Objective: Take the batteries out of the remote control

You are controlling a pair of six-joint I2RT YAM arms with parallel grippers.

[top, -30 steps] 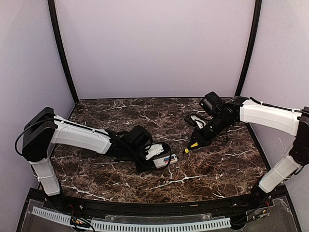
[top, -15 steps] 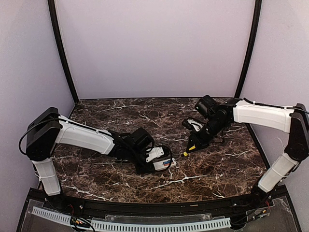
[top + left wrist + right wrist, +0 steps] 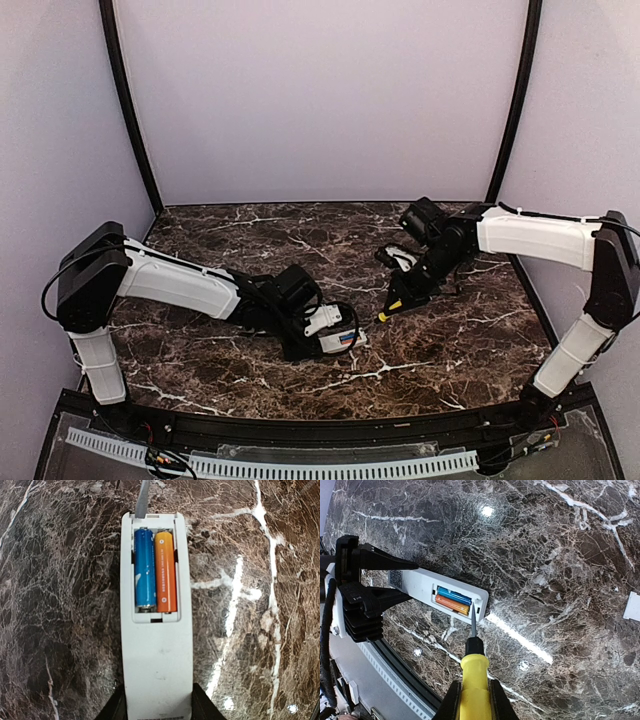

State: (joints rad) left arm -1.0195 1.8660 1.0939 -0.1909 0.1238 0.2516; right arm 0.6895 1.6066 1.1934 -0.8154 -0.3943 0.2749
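Note:
The white remote control (image 3: 156, 645) lies back-up on the marble table, its battery bay open. A blue battery (image 3: 144, 567) and an orange battery (image 3: 165, 570) lie side by side in the bay; they also show in the right wrist view (image 3: 453, 600). My left gripper (image 3: 157, 712) is shut on the remote's near end (image 3: 338, 340). My right gripper (image 3: 472, 700) is shut on a yellow-handled screwdriver (image 3: 474, 680). Its metal tip (image 3: 472, 626) points at the bay's end wall, seen at the top of the left wrist view (image 3: 143, 497).
A small flat white cover (image 3: 633, 606) lies on the table at the right. The table's front edge (image 3: 320, 425) runs just in front of the remote. Lilac walls enclose the marble top.
My right gripper has carried the screwdriver left and down toward the remote, its tip now at the battery bay. My left gripper has shifted slightly, still holding the remote.

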